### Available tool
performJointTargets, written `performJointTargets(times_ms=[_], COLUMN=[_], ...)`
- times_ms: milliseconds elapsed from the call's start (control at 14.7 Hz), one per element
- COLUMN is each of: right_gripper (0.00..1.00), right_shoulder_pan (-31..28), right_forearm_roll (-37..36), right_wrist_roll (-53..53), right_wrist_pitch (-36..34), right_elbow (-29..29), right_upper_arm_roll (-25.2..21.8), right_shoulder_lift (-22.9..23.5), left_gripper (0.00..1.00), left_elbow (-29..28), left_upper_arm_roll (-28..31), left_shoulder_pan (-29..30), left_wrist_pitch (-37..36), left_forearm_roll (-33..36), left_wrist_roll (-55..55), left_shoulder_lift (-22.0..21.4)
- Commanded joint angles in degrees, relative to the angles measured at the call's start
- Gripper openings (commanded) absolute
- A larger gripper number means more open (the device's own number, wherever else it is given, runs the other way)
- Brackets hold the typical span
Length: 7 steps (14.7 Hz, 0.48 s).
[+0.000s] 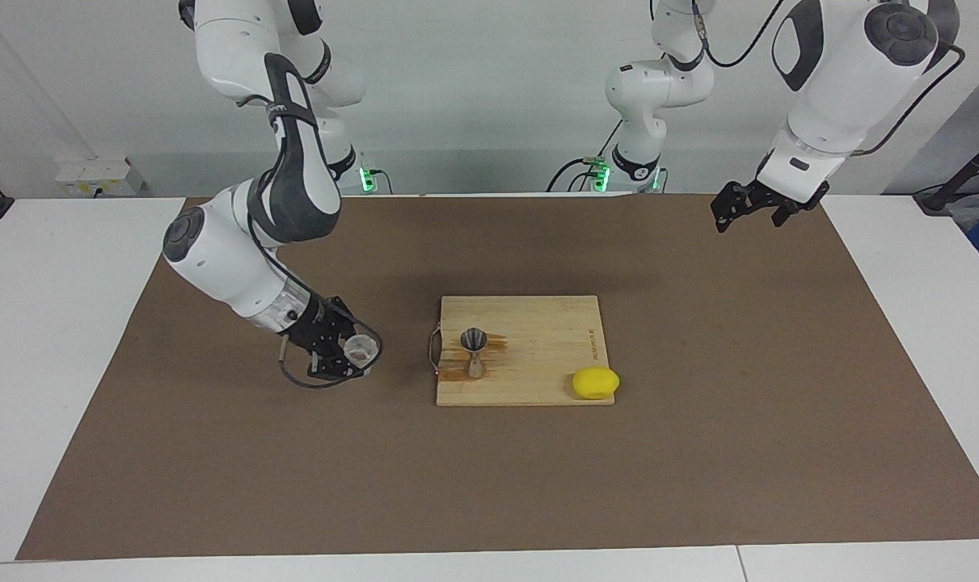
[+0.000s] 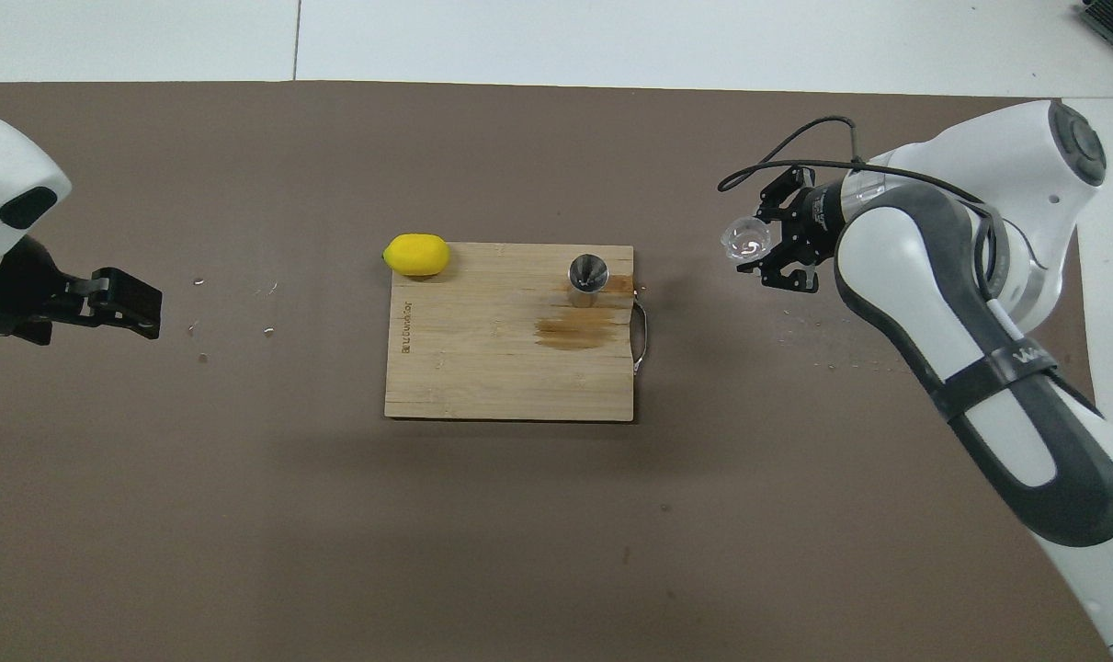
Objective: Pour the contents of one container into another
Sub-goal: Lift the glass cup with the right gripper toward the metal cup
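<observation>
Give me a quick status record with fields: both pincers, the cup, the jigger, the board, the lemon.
right pincer: shut on the clear cup, up over the brown mat, beside the board's handle end
left pincer: open, empty, moving over the mat at the left arm's end
jigger: upright on the cutting board, near its handle
cutting board: stained beside the jigger
lemon: at the board's corner farthest from the robots
pour: not yet begun

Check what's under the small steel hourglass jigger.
The steel hourglass jigger stands upright on the wooden cutting board, beside a brown wet stain on the wood. Whatever lies directly beneath its base is covered.
</observation>
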Motion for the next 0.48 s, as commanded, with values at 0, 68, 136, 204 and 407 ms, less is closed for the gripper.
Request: performJointTargets(times_ms=[0, 68, 136, 204, 407], right_gripper=[0.00, 0.00, 0.00, 0.00, 0.00], right_shoulder_pan=[2.2, 3.1, 3.7, 4.6, 7.2], right_forearm_roll=[-3.6, -4.4, -5.2, -6.5, -8.8], right_wrist_roll=[4.9, 6.1, 7.1, 7.5, 10.7], right_wrist_pitch=[0.7, 0.7, 0.7, 0.7, 0.7], right_elbow=[2.5, 2.8, 3.3, 3.3, 4.7], right_upper_arm_roll=[0.1, 0.1, 0.1, 0.2, 0.1], right_shoulder_lift=[1.1, 1.1, 1.2, 1.4, 1.8], left_gripper=[1.00, 1.00, 1.00, 1.00, 1.00], left_elbow=[-0.7, -1.7, -2.2, -2.1, -2.2], left_upper_arm_roll=[1.1, 1.0, 1.0, 1.0, 1.0], left_shoulder_pan=[0.1, 0.0, -0.1, -0.1, 0.3], left_wrist_pitch=[-1.3, -0.7, -0.3, -0.2, 1.1], left_forearm_roll=[-1.8, -1.8, -1.8, -1.9, -2.1], left_wrist_roll=[1.3, 1.3, 1.3, 1.3, 1.3], left_shoulder_lift=[-3.6, -3.9, -4.3, -4.4, -4.4])
